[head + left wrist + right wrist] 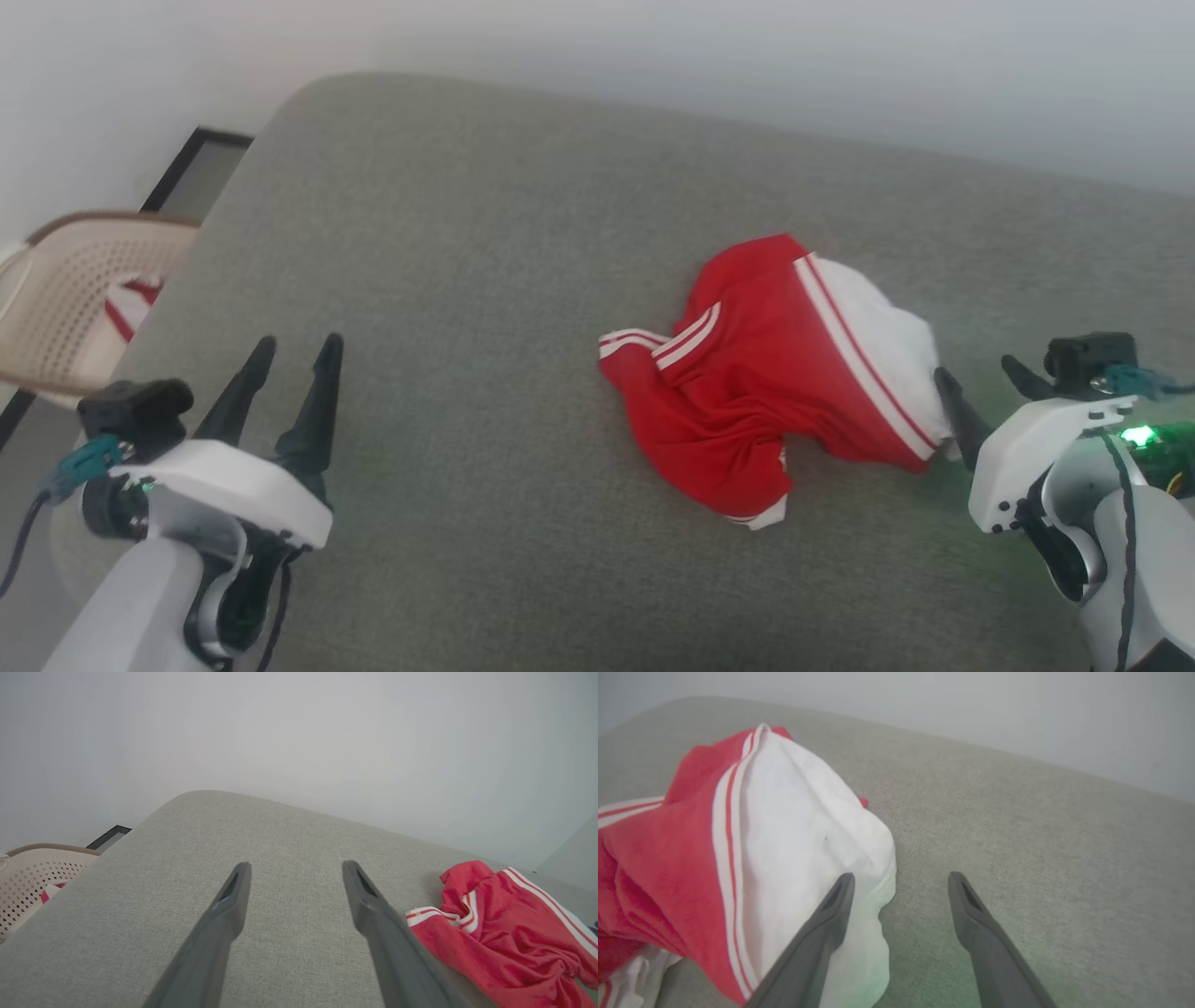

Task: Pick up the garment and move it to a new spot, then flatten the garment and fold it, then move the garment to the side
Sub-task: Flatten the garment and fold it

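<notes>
The garment (775, 373) lies crumpled on the grey cushion (467, 280), right of centre: red body, a white sleeve on its right side, white-and-red striped trim. Its lettering is hidden in the folds. My right gripper (976, 371) is open at the sleeve's right edge, its left fingertip against the white cloth (803, 840), nothing between the fingers (840, 900). My left gripper (297, 347) is open at the lower left, well clear of the garment (504, 938), which lies to its right in the left wrist view.
A beige perforated basket (65, 299) holding red-and-white cloth stands off the cushion's left edge, beside a dark-framed panel (191, 168) on the floor. A pale wall (747, 65) runs behind the cushion. Open grey fabric spreads between the two grippers.
</notes>
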Motion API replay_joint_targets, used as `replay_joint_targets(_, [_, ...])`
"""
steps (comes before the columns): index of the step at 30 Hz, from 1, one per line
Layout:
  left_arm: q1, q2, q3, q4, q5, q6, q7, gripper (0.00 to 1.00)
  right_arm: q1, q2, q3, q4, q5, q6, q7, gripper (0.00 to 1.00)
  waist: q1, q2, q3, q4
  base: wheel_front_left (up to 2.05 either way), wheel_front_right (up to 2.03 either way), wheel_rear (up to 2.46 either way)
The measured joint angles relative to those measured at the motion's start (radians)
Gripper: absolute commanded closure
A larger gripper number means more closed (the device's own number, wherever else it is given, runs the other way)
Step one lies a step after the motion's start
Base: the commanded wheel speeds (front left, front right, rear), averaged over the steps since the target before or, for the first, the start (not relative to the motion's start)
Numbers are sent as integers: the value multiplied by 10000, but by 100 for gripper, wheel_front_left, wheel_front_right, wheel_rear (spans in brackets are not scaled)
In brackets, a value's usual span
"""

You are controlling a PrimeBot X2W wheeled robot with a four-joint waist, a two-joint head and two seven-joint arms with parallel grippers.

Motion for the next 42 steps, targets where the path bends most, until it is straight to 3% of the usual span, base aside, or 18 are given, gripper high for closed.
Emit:
replay_joint_targets(11, [-677,-424,-276,577,56,-278,-190,0,-783,-236,573,1041,433,2,2036,0,0,0,639,602,0,0,0])
replay_joint_targets(12, [-696,-435,-276,629,50,-295,-199,0,-836,-240,581,1081,485,0,2186,16,0,0,635,605,0,0,0])
replay_joint_targets(13, [-719,-445,-278,667,48,-316,-228,0,-868,-257,635,1072,510,2,2276,100,0,0,630,605,0,0,0])
replay_joint_targets(21, [-745,-366,-199,922,-17,-401,-328,0,-877,-447,529,675,779,12,2667,100,0,0,473,401,0,0,0])
replay_joint_targets(30, [-535,25,4,863,-44,-359,-362,0,-501,-1212,-236,-631,849,4,3037,100,0,0,154,-83,0,0,0])
replay_joint_targets(37, [-323,226,98,627,-102,-274,-345,0,497,-1845,-1802,-1308,623,4,3601,100,0,0,-39,-517,0,0,0])
replay_joint_targets(42, [-326,230,19,560,-102,-272,-291,0,1151,-1810,-2813,-989,282,4,3791,100,0,0,-6,-560,0,0,0])
